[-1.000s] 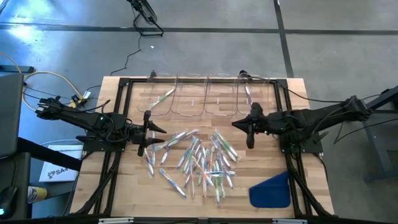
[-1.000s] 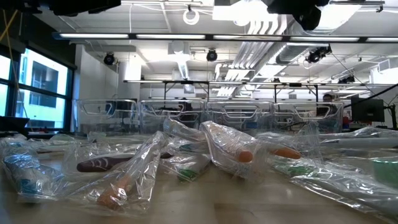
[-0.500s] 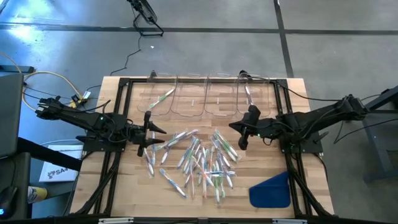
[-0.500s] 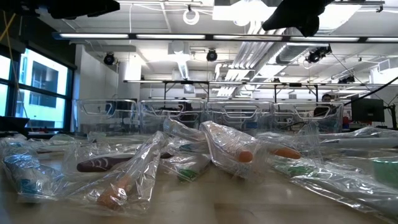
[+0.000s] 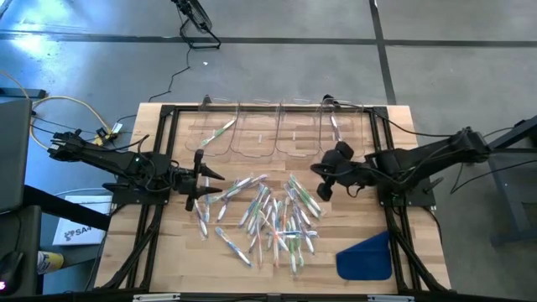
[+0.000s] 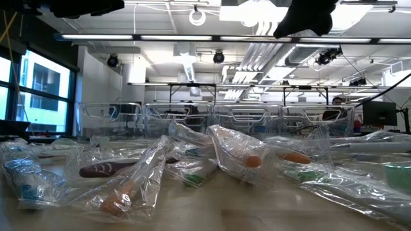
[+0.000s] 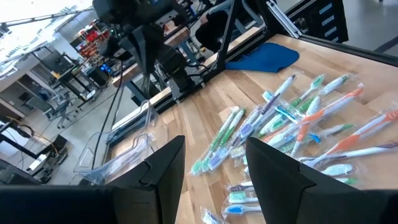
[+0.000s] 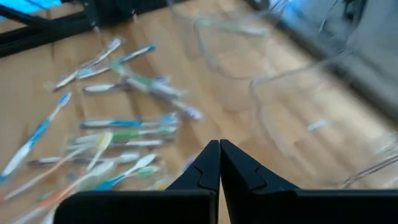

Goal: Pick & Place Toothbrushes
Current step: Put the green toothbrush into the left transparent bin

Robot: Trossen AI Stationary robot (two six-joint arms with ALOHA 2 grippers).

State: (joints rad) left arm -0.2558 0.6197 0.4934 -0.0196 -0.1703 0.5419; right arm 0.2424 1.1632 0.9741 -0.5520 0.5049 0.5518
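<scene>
Nearest the front edge of the wooden counter [image 5: 176, 252], toward the right corner, lies a flat blue cloth [image 5: 366, 256], apart from everything else. Just left of it, across the middle of the counter, the toothbrushes [image 5: 270, 216] lie scattered in a loose heap, each in a clear wrapper, with green, orange, blue and purple showing on their handles; some cross over one another. At the left side of this heap the left gripper [image 5: 196, 191] hangs well above the counter with its fingers spread apart and nothing between them; its wrist view looks past the two dark fingers [image 7: 163, 168] onto the heap, with the blue cloth beyond. At the right side of the heap, near its back edge, the right gripper [image 5: 323, 186] is above the counter with its fingers pressed together and empty, and its wrist view shows the closed tips [image 8: 218, 155] over the scattered toothbrushes. Farther back, along the far edge of the counter, stands a row of clear bins [image 5: 281, 130]; one toothbrush lies in the leftmost bin [image 5: 220, 132] and another in the rightmost bin [image 5: 334, 127]. Beyond the counter is grey floor.
</scene>
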